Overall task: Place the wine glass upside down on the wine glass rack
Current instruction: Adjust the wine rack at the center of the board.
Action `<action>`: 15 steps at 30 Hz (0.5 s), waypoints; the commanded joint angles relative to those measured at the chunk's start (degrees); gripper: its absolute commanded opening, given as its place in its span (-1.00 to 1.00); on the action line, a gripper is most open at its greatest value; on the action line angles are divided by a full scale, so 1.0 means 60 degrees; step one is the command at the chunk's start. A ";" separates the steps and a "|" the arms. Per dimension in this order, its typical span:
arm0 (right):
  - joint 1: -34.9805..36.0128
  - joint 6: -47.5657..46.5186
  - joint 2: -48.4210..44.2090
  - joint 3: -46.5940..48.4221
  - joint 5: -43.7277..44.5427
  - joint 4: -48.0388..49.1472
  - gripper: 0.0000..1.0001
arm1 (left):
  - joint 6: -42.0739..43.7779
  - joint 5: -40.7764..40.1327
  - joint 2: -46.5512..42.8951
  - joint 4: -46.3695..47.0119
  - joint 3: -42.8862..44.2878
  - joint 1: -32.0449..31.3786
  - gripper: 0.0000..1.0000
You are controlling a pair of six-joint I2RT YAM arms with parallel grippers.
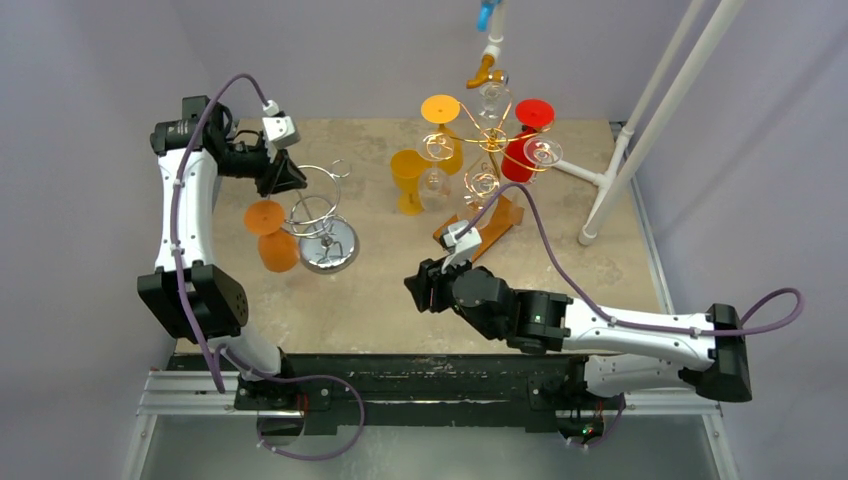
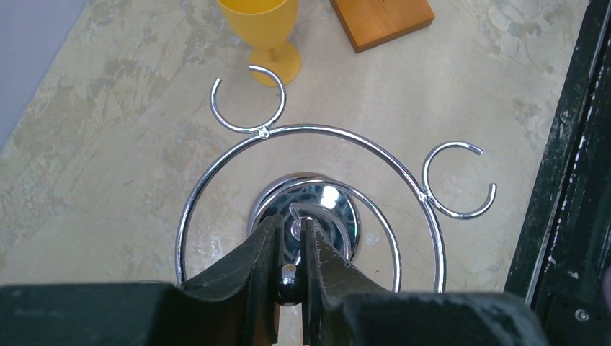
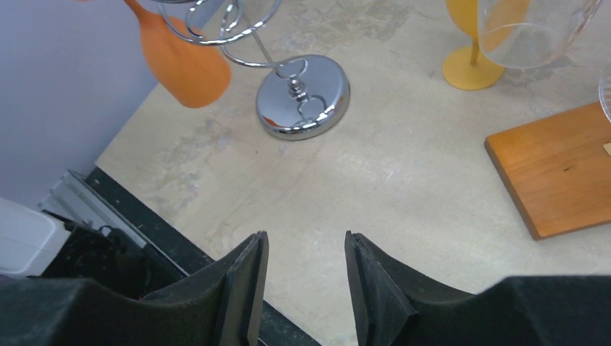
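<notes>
An orange wine glass [image 1: 270, 235] hangs upside down at the left side of the chrome wire rack [image 1: 318, 208]; its bowl also shows in the right wrist view [image 3: 180, 54]. My left gripper [image 1: 285, 178] is above the rack, shut on the small black ball [image 2: 288, 277] at the rack's top, with the rack's rings [image 2: 317, 131] and round base [image 2: 328, 198] below it. My right gripper [image 1: 415, 290] is open and empty, high over the bare table [image 3: 302, 241], to the right of the chrome base [image 3: 302, 97].
A copper wire rack [image 1: 490, 140] on a wooden base [image 1: 480, 230] holds yellow, red and clear glasses at the back. A yellow glass [image 1: 408, 175] stands upright on the table beside it. A white pipe stand [image 1: 640, 130] is at the right. The black table rail [image 2: 569, 180] runs along the near edge.
</notes>
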 commanded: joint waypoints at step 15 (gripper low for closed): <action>-0.2360 -0.3017 0.3898 0.4873 -0.0742 -0.0619 0.39 | -0.2693 0.0380 -0.3686 0.6252 -0.3480 0.0074 0.32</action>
